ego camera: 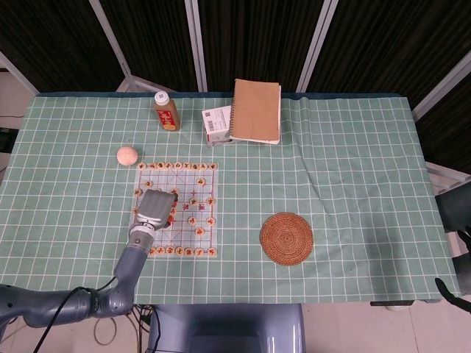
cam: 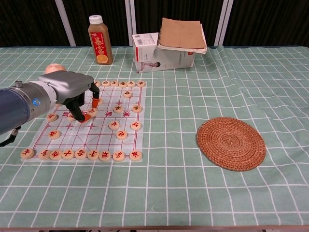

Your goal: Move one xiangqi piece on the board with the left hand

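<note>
The table is covered by a matt green checked cloth (cam: 203, 193), lightly creased. The xiangqi board (cam: 104, 140) is a thin, glossy translucent sheet. The pieces (cam: 122, 135) are pale, smooth wooden discs. The left hand (cam: 72, 87) has a smooth grey satin shell. The round mat (cam: 231, 143) is coarse woven fibre. The notebook (cam: 182, 34) has a matt brown card cover.
</note>
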You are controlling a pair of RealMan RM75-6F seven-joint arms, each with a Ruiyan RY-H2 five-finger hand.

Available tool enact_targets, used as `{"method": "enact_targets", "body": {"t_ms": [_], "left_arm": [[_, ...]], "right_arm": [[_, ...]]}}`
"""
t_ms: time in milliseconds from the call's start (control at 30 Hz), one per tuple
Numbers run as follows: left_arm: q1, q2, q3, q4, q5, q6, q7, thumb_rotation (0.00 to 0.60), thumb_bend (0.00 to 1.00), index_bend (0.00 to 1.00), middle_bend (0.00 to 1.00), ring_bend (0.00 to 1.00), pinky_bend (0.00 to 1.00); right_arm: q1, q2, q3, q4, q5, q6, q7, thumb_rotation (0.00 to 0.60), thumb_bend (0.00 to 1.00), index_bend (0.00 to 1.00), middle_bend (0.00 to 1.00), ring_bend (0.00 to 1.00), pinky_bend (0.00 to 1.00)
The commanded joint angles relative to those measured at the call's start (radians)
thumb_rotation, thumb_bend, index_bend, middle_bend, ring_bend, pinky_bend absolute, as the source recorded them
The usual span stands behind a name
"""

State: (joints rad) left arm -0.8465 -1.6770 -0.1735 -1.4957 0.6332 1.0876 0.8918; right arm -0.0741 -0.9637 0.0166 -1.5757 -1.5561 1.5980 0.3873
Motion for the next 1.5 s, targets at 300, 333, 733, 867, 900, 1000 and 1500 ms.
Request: {"method": "enact_targets", "body": {"t_ms": [300,333,733,867,900,1000,1500], "left_arm": [[-0.020,-0.012,-0.003,0.033,-0.039,-0.007,0.020,0.600,0.31,0.49,1.00,0.98,0.97],[-0.021,-0.013,-0.003,0.035,-0.041,-0.008,0.021,0.600,0.31,0.49,1.00,0.98,0.97],[-0.039,-0.047,0.003,0.070,-0.061,-0.011,0.034,0.600,0.31,0.49,1.00,0.98,0.97],[-0.043,-0.054,0.006,0.080,-0.071,-0.008,0.043,0.600,0.31,0.49,1.00,0.98,0.97],[-0.044,-0.055,0.006,0.082,-0.074,-0.008,0.045,0.600,0.31,0.49,1.00,0.98,0.97],[-0.044,-0.059,0.004,0.090,-0.084,-0.007,0.045,0.600,0.31,0.49,1.00,0.98,0.97],[-0.049,-0.064,0.006,0.100,-0.087,-0.007,0.042,0.600,0.31,0.46,1.00,0.98,0.97]], "right_arm": [[0.000,0.002,0.000,0.000,0.002,-0.002,0.006,0.600,0.35,0.00,0.00,0.00,0.00],[0.000,0.001,0.000,0.000,0.002,-0.003,0.007,0.600,0.35,0.00,0.00,0.00,0.00],[0.001,0.001,0.002,0.001,0.003,-0.003,0.005,0.600,0.35,0.00,0.00,0.00,0.00],[0.001,0.001,0.003,0.002,0.005,-0.002,0.006,0.600,0.35,0.00,0.00,0.00,0.00],[0.000,0.000,0.003,0.001,0.004,-0.002,0.006,0.600,0.35,0.00,0.00,0.00,0.00],[0.000,0.001,0.003,0.000,0.004,-0.001,0.006,0.600,0.35,0.00,0.00,0.00,0.00],[-0.001,-0.001,0.005,0.001,0.004,0.003,0.004,0.600,0.35,0.00,0.00,0.00,0.00]]}}
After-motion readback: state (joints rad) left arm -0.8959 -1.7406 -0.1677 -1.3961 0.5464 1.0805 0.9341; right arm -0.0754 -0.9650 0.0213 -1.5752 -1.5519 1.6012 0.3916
